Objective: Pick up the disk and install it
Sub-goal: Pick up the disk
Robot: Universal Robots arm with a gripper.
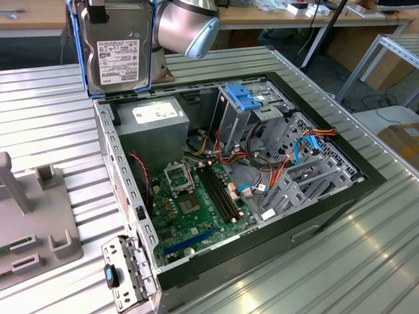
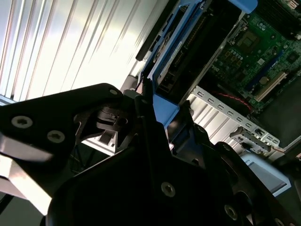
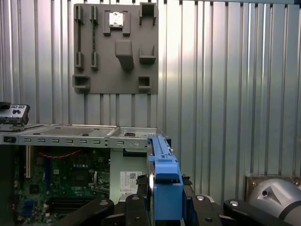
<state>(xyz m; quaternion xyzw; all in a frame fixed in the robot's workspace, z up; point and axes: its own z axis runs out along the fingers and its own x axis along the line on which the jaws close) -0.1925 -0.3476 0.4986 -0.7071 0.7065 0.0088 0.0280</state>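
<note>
The gripper (image 3: 165,190) is closed on the disk (image 1: 118,49). In the first wrist view a dark finger sits on each side of the hard drive's blue side rail, pressed against it with no gap to be seen. The disk is held on edge, clear of everything. In the exterior view it hangs at about eleven o'clock from the middle of the open computer case (image 1: 366,178), beyond the case's far rim, with its white label facing the camera. The arm's silver wrist joint (image 1: 186,26) is just beside it at three o'clock.

My reading is that the pick-up is done and the carry is under way. The disk is lifted and nothing of it has entered a bay yet.

Inside the case, the grey power supply (image 1: 154,121) lies directly below the disk, at six o'clock. The metal drive cage (image 1: 232,124), with a small blue bracket (image 1: 243,98) on top, stands at about four o'clock from the disk. The green motherboard (image 1: 196,196) lies further down, and orange and blue cables (image 1: 304,147) crowd the case's right-hand end.

Installing will likely call for turning the disk so its rails line up with the cage's guides, then bringing it in without snagging the cables. I cannot tell which slot is free.

The grey fixture plate (image 1: 39,216) sits on the ribbed metal table (image 1: 366,261), well apart at eight o'clock.
</note>
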